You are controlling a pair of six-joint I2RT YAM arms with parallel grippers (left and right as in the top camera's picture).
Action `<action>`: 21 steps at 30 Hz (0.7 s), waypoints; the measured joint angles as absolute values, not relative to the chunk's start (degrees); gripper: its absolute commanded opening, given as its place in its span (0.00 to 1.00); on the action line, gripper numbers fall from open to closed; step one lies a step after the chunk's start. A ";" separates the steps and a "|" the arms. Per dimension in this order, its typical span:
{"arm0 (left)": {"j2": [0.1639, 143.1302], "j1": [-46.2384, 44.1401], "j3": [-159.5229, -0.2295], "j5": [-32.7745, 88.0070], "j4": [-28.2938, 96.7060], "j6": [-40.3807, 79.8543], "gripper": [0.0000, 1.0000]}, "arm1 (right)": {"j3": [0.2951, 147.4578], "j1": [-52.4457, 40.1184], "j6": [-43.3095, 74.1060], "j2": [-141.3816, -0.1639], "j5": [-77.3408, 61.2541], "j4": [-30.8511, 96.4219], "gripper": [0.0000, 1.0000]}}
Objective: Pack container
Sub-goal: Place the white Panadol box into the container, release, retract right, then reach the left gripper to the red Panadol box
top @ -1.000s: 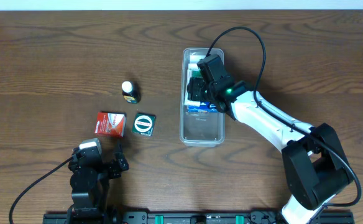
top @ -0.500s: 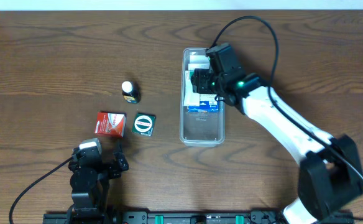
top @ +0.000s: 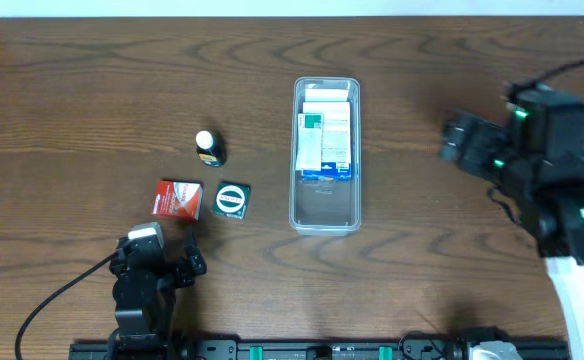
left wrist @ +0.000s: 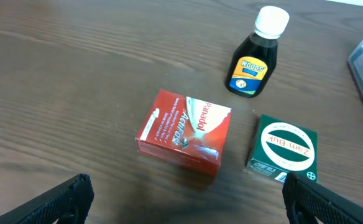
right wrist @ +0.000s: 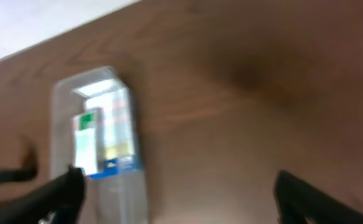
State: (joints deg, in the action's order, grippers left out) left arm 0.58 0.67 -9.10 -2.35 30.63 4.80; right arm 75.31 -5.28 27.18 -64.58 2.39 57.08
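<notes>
The clear container (top: 325,215) lies at the table's middle with white, green and blue boxes (top: 324,142) in its far half; it shows blurred in the right wrist view (right wrist: 101,155). A red box (top: 177,198) (left wrist: 184,132), a green box (top: 232,201) (left wrist: 284,148) and a small dark bottle with a white cap (top: 209,148) (left wrist: 256,56) lie to its left. My left gripper (top: 162,262) (left wrist: 184,199) is open and empty, just short of the red box. My right gripper (top: 460,140) (right wrist: 175,196) is open and empty, raised to the right of the container.
The dark wooden table (top: 92,90) stretches around the items. A black rail (top: 302,350) runs along the front edge. A cable (top: 62,295) trails from the left arm.
My right gripper has left the container, where it was over the boxes, and swung up and far to the right. The boxes stay in the container. The left arm has not moved.
</notes>
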 measured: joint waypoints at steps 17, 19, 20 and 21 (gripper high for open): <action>1.72 0.67 -9.76 1.39 27.66 4.69 0.98 | 75.31 -0.99 27.14 -63.86 2.57 62.41 0.99; 4.80 0.67 -12.43 1.58 29.02 4.86 0.98 | 75.31 -0.99 27.14 -63.92 2.57 62.43 0.99; 6.59 0.67 -14.06 1.58 29.56 4.91 0.98 | 75.31 -0.99 27.14 -63.96 2.59 62.43 0.99; 9.08 0.67 -16.32 1.58 30.35 4.95 0.98 | 75.31 -0.99 27.14 -64.01 2.57 62.46 0.99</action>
